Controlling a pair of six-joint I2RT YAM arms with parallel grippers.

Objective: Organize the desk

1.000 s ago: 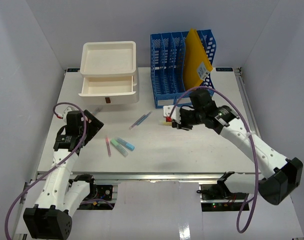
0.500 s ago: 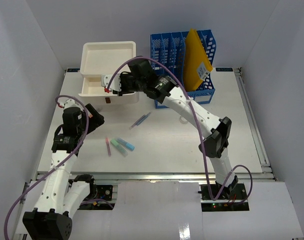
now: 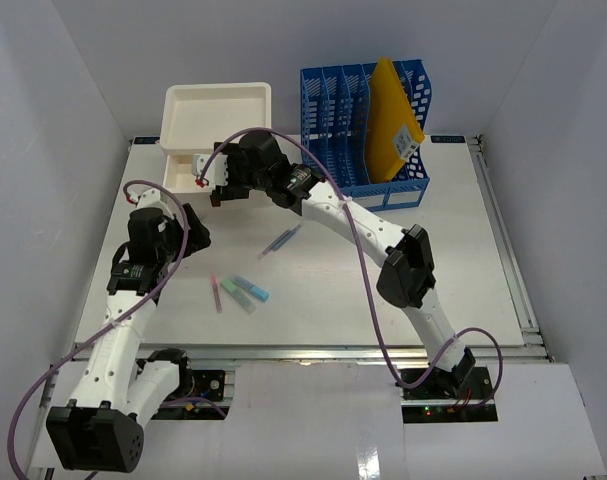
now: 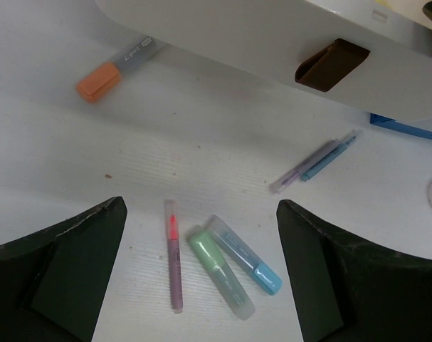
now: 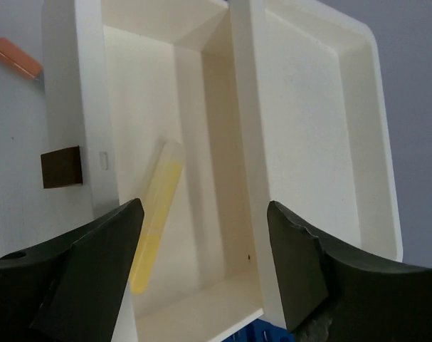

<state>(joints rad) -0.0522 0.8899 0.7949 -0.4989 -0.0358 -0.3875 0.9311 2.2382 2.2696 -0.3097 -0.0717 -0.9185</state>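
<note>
The desk [image 3: 463,240] is a white tabletop. On it lie a pink pen [image 3: 216,293], a green highlighter [image 3: 239,296] and a blue highlighter [image 3: 253,289]. My left gripper [image 3: 191,238] hovers open over them, and they show between its fingers [image 4: 200,206]. Two thin pens [image 3: 281,240] lie further back. My right gripper [image 3: 205,180] is open above the open drawer [image 5: 194,142] of the white drawer box [image 3: 218,110]. A yellow highlighter [image 5: 155,214] lies loose in that drawer, clear of the fingers. An orange highlighter [image 4: 116,64] rests by the box front.
A blue file rack [image 3: 343,120] holding a yellow envelope [image 3: 393,120] stands at the back, right of the drawer box. My right arm stretches diagonally across the middle of the desk. A metal rail [image 3: 303,350] runs along the front edge.
My right arm swung from the desk's middle to the open drawer with the yellow highlighter. Its jaws have opened and the highlighter now lies in the drawer. The left gripper shifted slightly.
</note>
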